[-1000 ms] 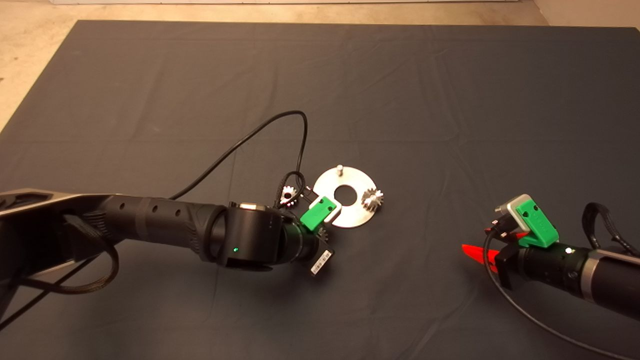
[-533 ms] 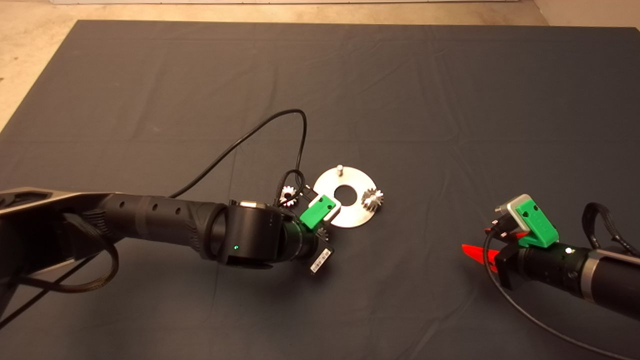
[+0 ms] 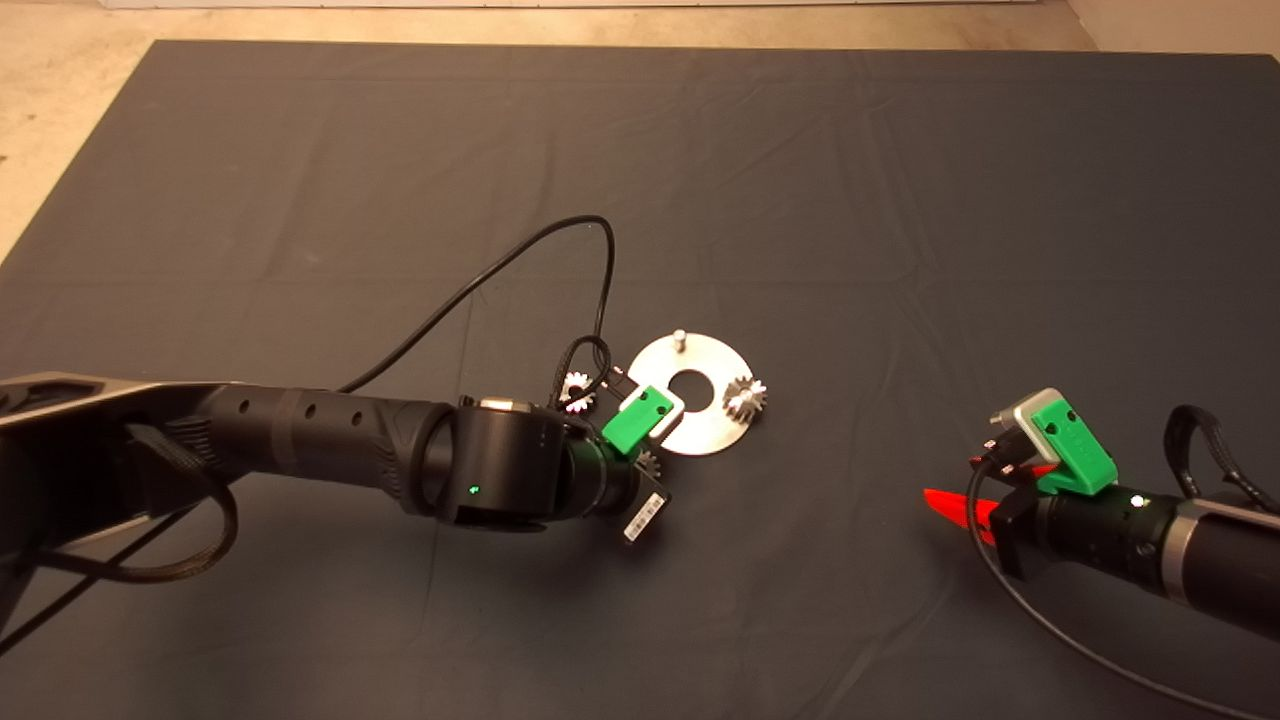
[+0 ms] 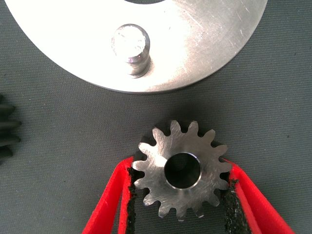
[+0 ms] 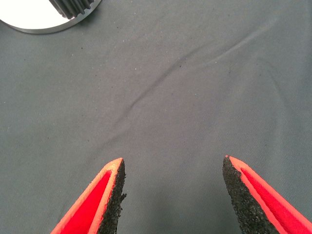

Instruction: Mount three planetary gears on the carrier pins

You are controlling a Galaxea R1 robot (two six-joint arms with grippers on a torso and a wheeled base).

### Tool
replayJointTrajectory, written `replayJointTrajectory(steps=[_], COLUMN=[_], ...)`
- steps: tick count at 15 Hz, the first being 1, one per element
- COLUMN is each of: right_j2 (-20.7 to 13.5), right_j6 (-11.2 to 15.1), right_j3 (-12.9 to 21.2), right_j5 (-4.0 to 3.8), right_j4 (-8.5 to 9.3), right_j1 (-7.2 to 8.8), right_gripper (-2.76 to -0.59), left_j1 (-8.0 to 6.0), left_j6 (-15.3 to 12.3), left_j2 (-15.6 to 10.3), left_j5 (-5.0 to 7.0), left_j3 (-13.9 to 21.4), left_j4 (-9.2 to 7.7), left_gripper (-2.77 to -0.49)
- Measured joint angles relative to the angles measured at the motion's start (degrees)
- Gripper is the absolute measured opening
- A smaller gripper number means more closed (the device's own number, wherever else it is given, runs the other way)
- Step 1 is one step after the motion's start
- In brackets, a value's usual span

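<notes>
The round silver carrier plate [image 3: 712,428] lies mid-mat. One bare carrier pin [image 3: 679,338] stands at its far edge, and another pin [image 4: 130,46] shows close up in the left wrist view. One planetary gear [image 3: 745,397] sits on the plate's right side. A second gear [image 3: 575,390] lies on the mat left of the plate. A third gear [image 4: 181,169] is just off the plate's near-left rim, beside that pin. My left gripper [image 4: 180,165] is shut on it, both pads against its teeth. My right gripper [image 5: 173,168] is open over bare mat at the right.
A black cable [image 3: 480,283] loops from the left wrist over the mat toward the plate's left side. The left arm [image 3: 330,455] lies across the mat's near-left part. The plate's rim [image 5: 34,22] shows at the corner of the right wrist view.
My left gripper has crept a little toward the plate with the gear between its fingers. The right arm has not moved.
</notes>
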Motion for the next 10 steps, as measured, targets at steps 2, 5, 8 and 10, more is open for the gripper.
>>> replayJointTrajectory(steps=[2,5,8,10], right_j2=[0.0,0.0,0.0,0.0], right_j6=[0.0,0.0,0.1,0.1], right_j3=[0.0,0.0,0.0,0.0], right_j5=[-0.01,0.0,-0.01,0.0], right_j4=[-0.02,-0.02,-0.05,-0.05], right_j1=[0.0,0.0,0.0,0.0], right_gripper=[-1.88,-1.88,-1.88,-1.88], left_j1=[-0.11,-2.06,-2.56,-3.33], left_j6=[0.0,0.0,0.0,0.0], left_j2=[0.0,0.0,-0.1,-0.1], left_j5=[0.0,0.12,0.48,1.46], left_j3=[0.0,0.0,0.3,1.4], left_j4=[-0.05,-0.63,-2.05,-3.01], left_gripper=[-2.35,-2.38,-2.43,-2.45])
